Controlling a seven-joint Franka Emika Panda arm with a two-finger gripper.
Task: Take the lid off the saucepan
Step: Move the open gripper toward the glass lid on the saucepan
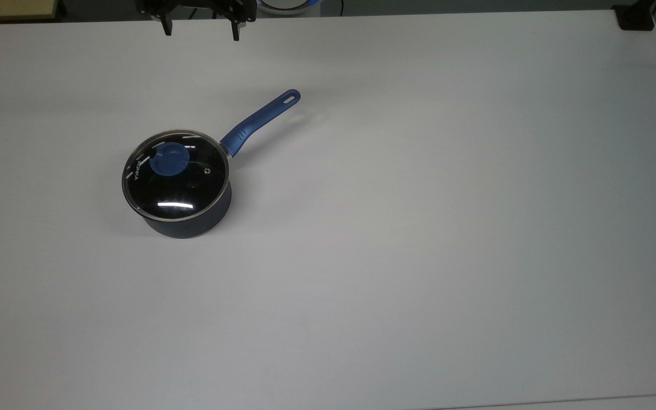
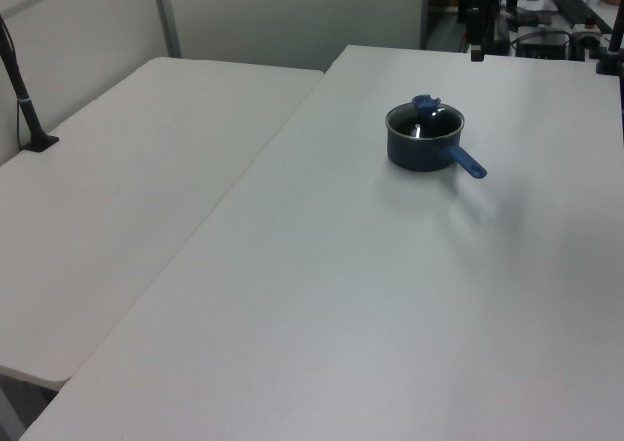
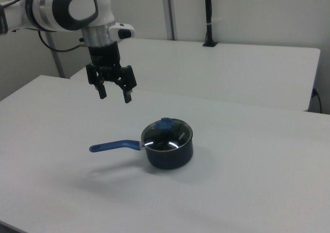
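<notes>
Hand [image 3: 115, 95] hangs open above the white table [image 3: 247, 181]; round clear glass lid [image 3: 167, 134] on the dark navy saucepan [image 3: 170, 153] sits below-right. Centre over blue knob [image 3: 166, 122], pinch, lift straight.

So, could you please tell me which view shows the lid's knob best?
The top view: the knob faces the camera on the lid. The left view and right view show it side-on and small.

The arm [image 3: 67, 9] has glossy white rounded shells with dark grey joint caps. A black wrist section carries the black claw [image 3: 114, 95], whose two stubby fingers [image 3: 127, 95] are spread apart.
</notes>
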